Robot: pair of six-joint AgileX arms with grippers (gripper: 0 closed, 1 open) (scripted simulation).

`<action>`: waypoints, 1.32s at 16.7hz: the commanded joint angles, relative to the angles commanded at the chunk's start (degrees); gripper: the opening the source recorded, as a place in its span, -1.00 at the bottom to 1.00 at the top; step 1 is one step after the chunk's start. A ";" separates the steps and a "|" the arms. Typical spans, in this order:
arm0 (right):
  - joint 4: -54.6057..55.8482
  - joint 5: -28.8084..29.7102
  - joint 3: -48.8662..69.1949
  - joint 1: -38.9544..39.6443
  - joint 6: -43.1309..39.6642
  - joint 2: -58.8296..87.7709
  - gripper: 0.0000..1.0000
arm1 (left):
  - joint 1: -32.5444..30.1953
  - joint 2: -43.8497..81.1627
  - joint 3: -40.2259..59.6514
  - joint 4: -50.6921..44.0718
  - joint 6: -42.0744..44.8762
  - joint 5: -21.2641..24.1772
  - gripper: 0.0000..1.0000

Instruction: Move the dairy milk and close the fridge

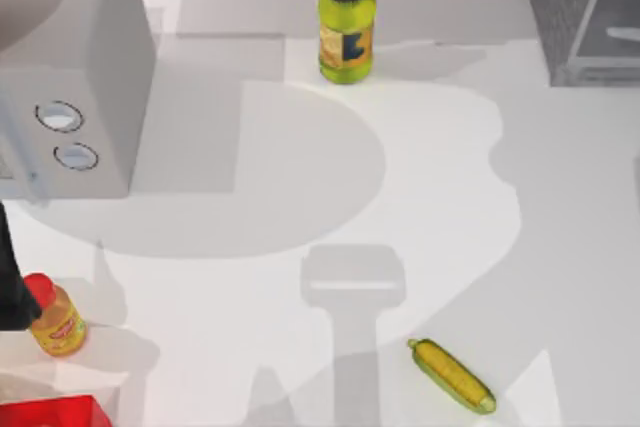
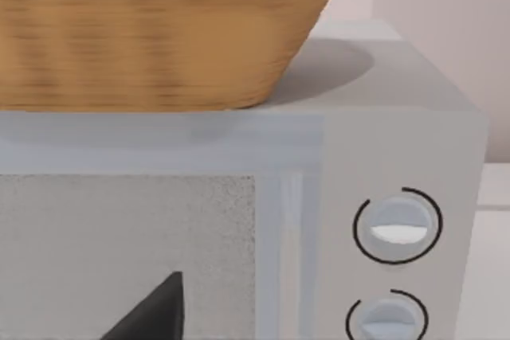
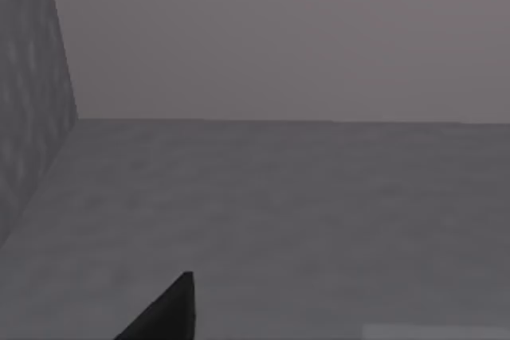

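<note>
The fridge (image 1: 575, 22) sat in the table's far right corner, its pale door panel angled across the dark speckled body. Whether that door was ajar could not be told, and neither could where the milk stood. The right gripper (image 3: 163, 312) faced a dim grey floor with a speckled wall (image 3: 32, 101) close beside it, probably part of the fridge. A careless swing there could scrape that wall or push the door before the carton was dealt with. The left gripper (image 2: 155, 312) hung close in front of the microwave (image 2: 398, 165), under the basket (image 2: 159, 29) on its top, so rising or moving forward risked striking either one. In the top view the left arm (image 1: 10, 292) stood just beside a red-capped bottle (image 1: 55, 319), which a sideways move might topple. The green bottle (image 1: 346, 32) could be mistaken for the carton. Whether either gripper was open or closed could not be told.
</note>
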 joint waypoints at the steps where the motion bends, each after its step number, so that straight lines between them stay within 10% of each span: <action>1: 0.00 0.00 0.00 0.00 0.00 0.00 1.00 | 0.00 0.00 0.00 0.00 0.00 0.00 1.00; 10: -6.70 1.46 -10.94 1.92 0.43 -16.87 1.00 | 0.00 0.00 0.00 0.00 0.00 0.00 1.00; 22: -30.79 8.86 -51.78 7.71 -1.42 -94.00 1.00 | 0.00 0.00 0.00 0.00 0.00 0.00 1.00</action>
